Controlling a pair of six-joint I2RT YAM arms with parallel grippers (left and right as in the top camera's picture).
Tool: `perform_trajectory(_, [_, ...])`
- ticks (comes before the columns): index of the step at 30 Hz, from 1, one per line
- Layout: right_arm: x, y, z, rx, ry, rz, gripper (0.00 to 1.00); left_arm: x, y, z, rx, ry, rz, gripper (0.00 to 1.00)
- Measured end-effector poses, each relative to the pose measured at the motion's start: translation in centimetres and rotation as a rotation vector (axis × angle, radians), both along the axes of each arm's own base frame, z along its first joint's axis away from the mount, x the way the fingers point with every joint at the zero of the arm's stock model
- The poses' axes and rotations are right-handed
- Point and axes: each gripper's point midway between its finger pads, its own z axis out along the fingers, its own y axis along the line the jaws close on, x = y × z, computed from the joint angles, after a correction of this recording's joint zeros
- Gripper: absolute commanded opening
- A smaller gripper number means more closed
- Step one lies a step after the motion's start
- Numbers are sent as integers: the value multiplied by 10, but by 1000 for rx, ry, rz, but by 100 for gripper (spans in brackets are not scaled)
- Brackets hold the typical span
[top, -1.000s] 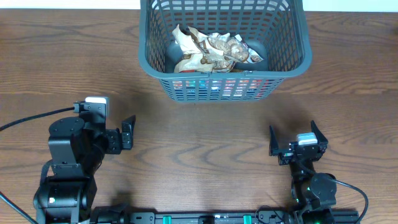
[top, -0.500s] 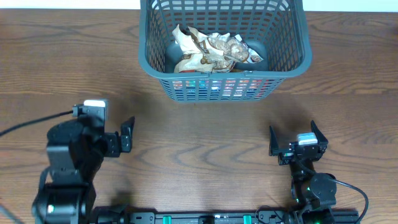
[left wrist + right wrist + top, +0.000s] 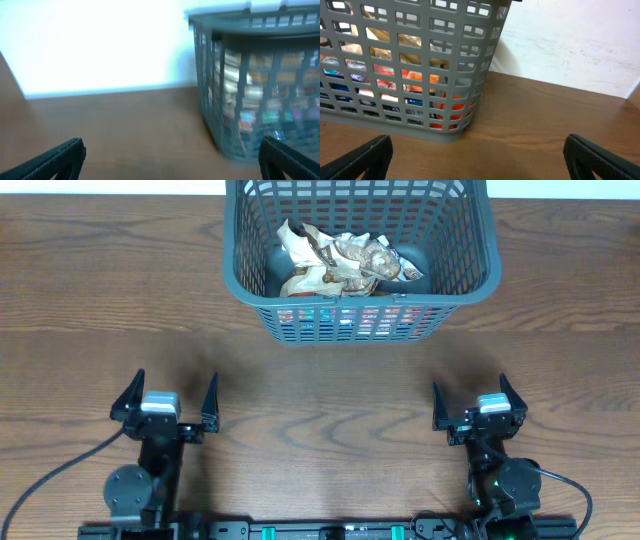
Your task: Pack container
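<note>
The container [image 3: 240, 250], a large dark grey lattice basket, stands at the back middle of the wooden table. It holds several crumpled snack packets [image 3: 340, 260]; coloured wrappers show through its slots in the left wrist view [image 3: 260, 100] and the right wrist view [image 3: 410, 75]. My left gripper [image 3: 164, 400] sits at the front left, open and empty, well short of the basket. My right gripper [image 3: 480, 405] sits at the front right, open and empty, also apart from the basket.
The brown wooden table [image 3: 330, 400] stretches between the two grippers and the basket. A white wall [image 3: 570, 45] rises behind the table's far edge. Black cables run from both arm bases at the front.
The left arm swung from a turned pose back to facing straight ahead, its open gripper now pointing at the basket. The right arm and basket have not moved.
</note>
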Motion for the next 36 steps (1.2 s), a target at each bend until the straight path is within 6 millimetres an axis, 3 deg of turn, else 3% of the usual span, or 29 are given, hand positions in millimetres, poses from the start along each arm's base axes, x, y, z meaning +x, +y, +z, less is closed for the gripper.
perform_trajectory(6, [0,0,0,0,0,0,99,5,8,-11,-6,-120,44,99])
perform_trajectory(11, [0,0,0,0,-1,0,99,7,18,-37,-4,-28,104,98])
perform_trajectory(14, [0,0,0,0,-2,0,99,6,21,-67,2,92,121,99])
perform_trajectory(36, [0,0,1,0,-3,0,99,5,21,-67,4,108,125,99])
